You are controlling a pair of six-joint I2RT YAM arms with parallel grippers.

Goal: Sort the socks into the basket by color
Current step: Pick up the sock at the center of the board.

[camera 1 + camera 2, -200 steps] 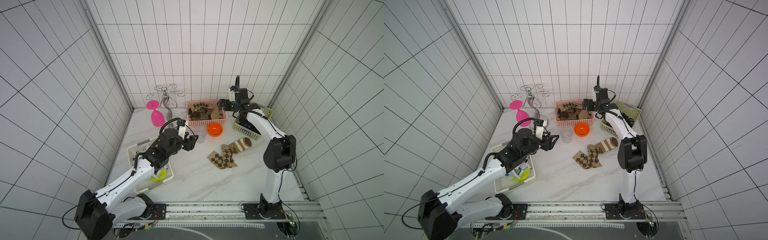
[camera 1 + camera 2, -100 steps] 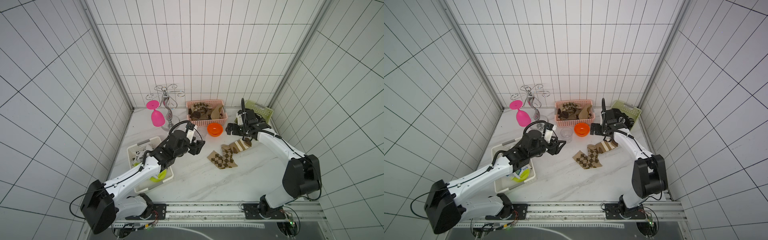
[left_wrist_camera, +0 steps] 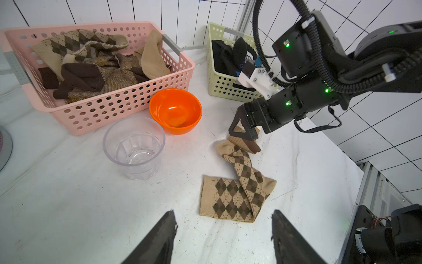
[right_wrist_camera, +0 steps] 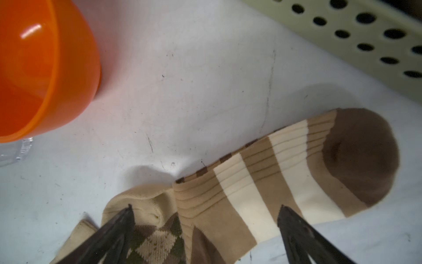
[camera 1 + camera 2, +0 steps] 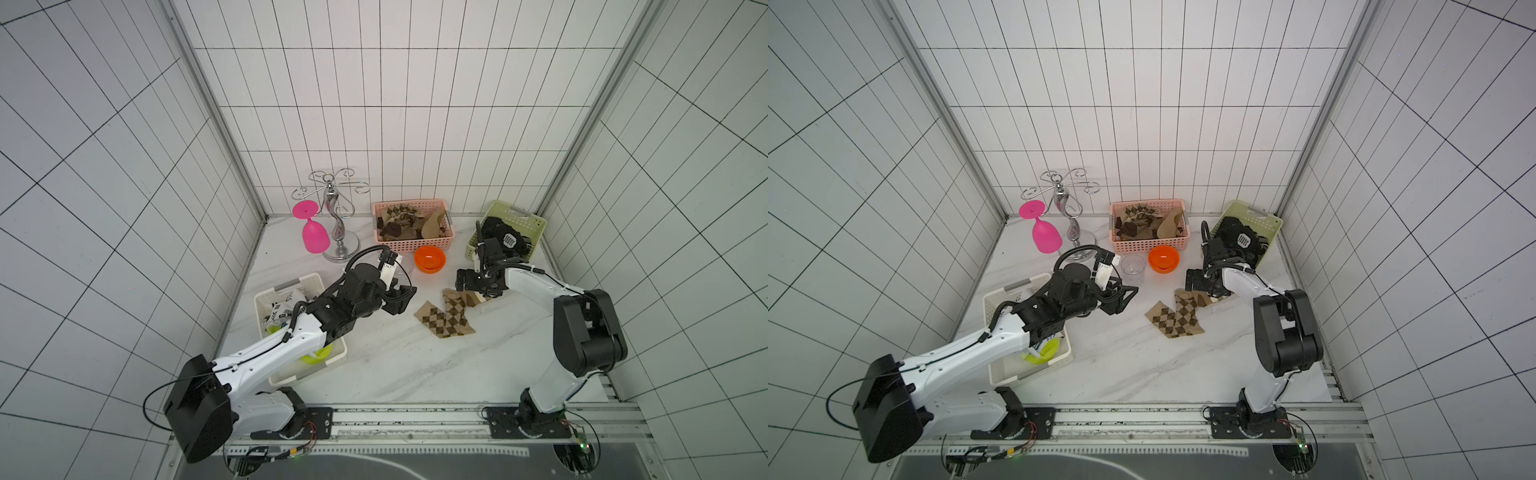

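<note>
Between the orange bowl point(image 3: 175, 109) and the green basket point(image 3: 219, 84), your right gripper point(image 4: 205, 206) stood spread wide and low over the striped sock point(image 4: 296, 164), where it overlapped a toe of the argyle socks point(image 3: 228, 198), gripping nothing. Your left gripper point(image 3: 223, 212) hung parted and empty, facing their cuff edge, with bare tabletop point(image 3: 80, 205) towards the glass point(image 3: 134, 146). Brown socks point(image 3: 91, 68) filled the pink basket point(image 3: 191, 66).

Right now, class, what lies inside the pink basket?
The pink basket holds a heap of brown and tan socks, some argyle, some plain. How many lie underneath cannot be counted, and the basket's floor is covered.
</note>
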